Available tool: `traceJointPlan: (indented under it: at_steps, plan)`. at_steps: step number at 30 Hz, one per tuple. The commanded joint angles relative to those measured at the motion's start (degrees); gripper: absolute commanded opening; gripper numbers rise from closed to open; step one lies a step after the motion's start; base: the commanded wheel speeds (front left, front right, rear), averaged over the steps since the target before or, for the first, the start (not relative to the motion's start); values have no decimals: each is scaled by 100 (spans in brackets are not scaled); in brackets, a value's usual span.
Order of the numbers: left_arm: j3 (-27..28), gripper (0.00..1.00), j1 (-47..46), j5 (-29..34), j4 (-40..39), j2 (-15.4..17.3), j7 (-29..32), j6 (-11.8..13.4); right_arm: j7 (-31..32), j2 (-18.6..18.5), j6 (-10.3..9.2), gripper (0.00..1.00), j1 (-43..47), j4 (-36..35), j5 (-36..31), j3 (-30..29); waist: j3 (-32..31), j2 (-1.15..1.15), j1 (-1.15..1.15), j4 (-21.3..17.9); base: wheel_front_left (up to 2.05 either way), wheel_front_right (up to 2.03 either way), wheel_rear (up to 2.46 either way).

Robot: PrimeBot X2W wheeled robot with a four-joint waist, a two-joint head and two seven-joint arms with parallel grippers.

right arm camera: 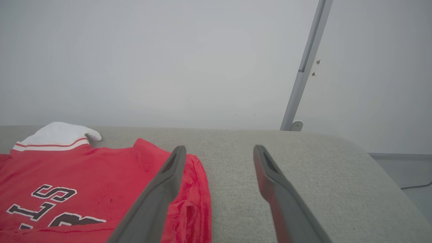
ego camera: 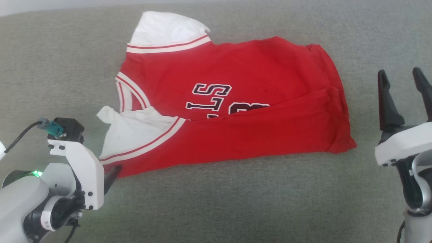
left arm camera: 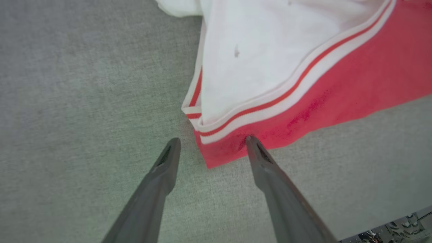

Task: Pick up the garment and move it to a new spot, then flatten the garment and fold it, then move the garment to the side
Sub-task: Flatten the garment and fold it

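Risk: red jersey shirt w/ white sleeves [ego camera: 236, 101], half-folded on grey fabric surface [ego camera: 216, 209], could unfold if left gripper [left arm camera: 212, 140], splayed & empty w/ 1 tip over near-left corner, drags it; right gripper [ego camera: 399, 71] splayed, empty, right of hem.

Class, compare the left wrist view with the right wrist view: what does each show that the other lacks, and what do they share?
Left wrist view: the left gripper, open, fingers either side of the garment's red corner. Right wrist view: the right gripper, open, black lettering, a pale wall and a metal pole. Both: the red garment with white striped sleeve on grey fabric.
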Motion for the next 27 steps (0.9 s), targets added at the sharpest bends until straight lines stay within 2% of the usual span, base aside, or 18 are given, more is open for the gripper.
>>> traceJointPlan:
  at_steps: [1,9,10,11,16,27]
  plan:
    - [23,100,54,-35,116,-68,-74,-45,1,50,0,100,86,-46,-10,-25,59,0,0,-67,0,0,0]
    - [-82,100,8,-52,1046,-494,-106,-320,130,185,0,100,224,12,4,-41,193,0,0,-204,0,0,0]
    - [-120,95,12,-88,1164,-572,-58,-376,173,201,0,100,243,40,40,-34,206,0,0,-213,0,0,0]
    - [-151,2,3,-106,1264,-647,-32,-450,231,214,0,100,260,82,73,-47,217,0,0,-214,0,0,0]
    - [-317,0,-132,-34,1578,-930,184,-687,906,246,1,100,283,417,258,12,263,0,0,-113,0,0,0]
    - [-382,0,-357,95,1777,-1348,141,-893,2681,57,0,100,18,944,378,29,419,0,0,294,0,0,0]
